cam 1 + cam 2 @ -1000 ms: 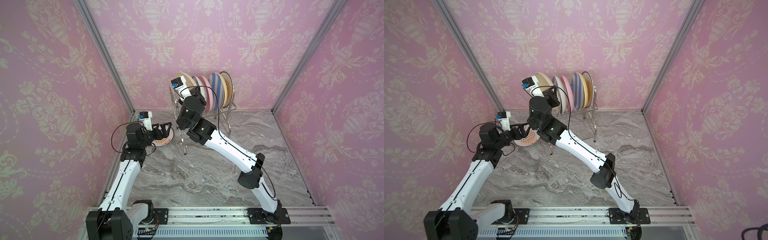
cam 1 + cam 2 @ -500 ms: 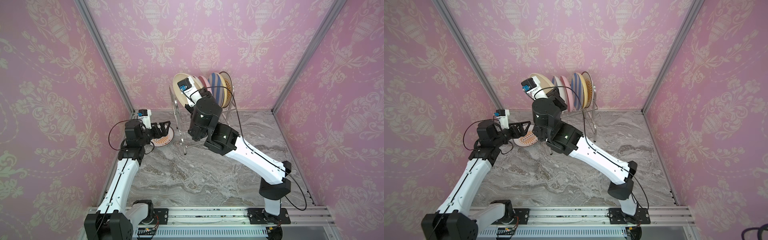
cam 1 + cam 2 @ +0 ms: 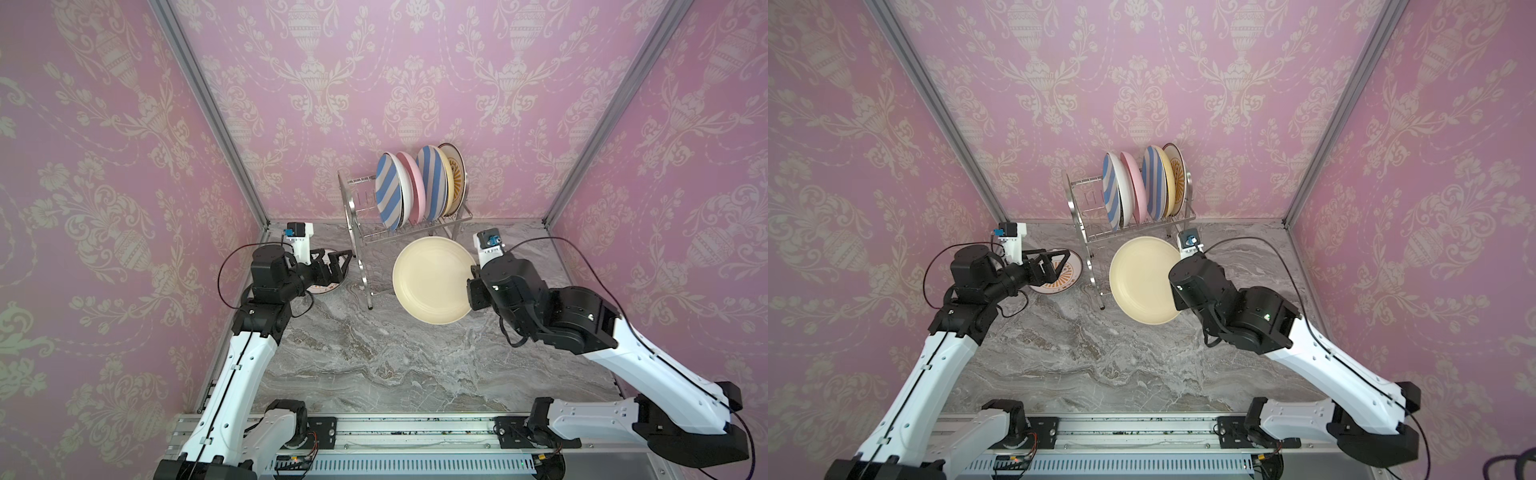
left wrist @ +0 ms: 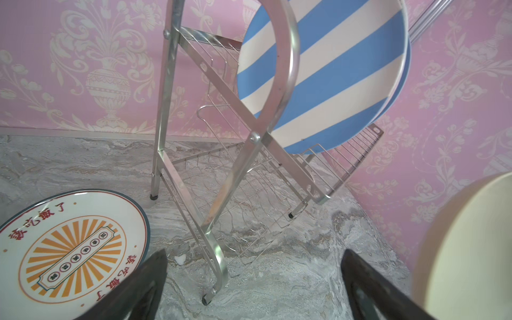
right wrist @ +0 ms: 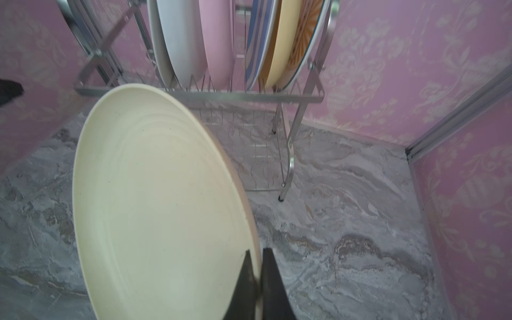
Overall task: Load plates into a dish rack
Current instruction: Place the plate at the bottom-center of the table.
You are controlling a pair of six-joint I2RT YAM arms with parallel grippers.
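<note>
Gripping the cream plate (image 3: 432, 284) by its rim, the right end effector (image 5: 259, 277) hung before the dish rack (image 4: 255, 137); the left end effector (image 4: 253, 266) gaped, seemingly above the sunburst plate (image 4: 69, 249) beside the rack's leg.

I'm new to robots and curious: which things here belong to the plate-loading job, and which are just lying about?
Part of the job:
- cream plate, gripped by the right end effector
- sunburst plate, lying flat beside the rack
- dish rack
- six racked plates

Just surroundings:
- marble tabletop
- pink wallpaper
- metal base rail
</note>
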